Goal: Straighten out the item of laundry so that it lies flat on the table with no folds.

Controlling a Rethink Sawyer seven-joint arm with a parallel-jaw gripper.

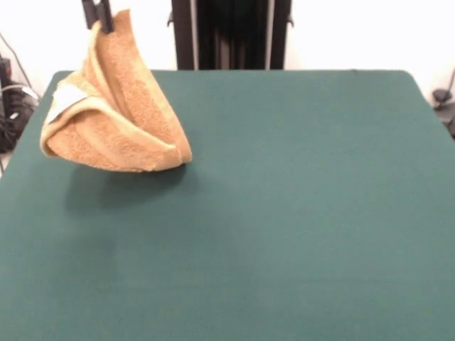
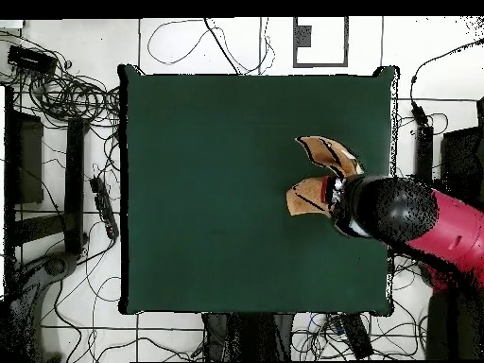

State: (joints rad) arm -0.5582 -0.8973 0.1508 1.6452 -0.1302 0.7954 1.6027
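The orange-tan terry towel (image 1: 121, 117) hangs folded and bunched from one top corner over the far left part of the dark green table (image 1: 284, 213) in the front view. Its white label (image 1: 67, 99) shows on the left side. My gripper (image 1: 99, 20) comes down from the top edge and is shut on that top corner. The towel's lower edge is close to the table, with a shadow under it; I cannot tell whether it touches. In the overhead view the towel (image 2: 319, 175) shows near the table's (image 2: 217, 189) right side, partly under the red and black arm (image 2: 416, 222), which hides the gripper.
The black pedestal (image 1: 231, 32) stands behind the table's far edge. Cables (image 2: 66, 95) and dark equipment lie on the floor around the table, with more cables (image 1: 11, 96) at the left edge of the front view.
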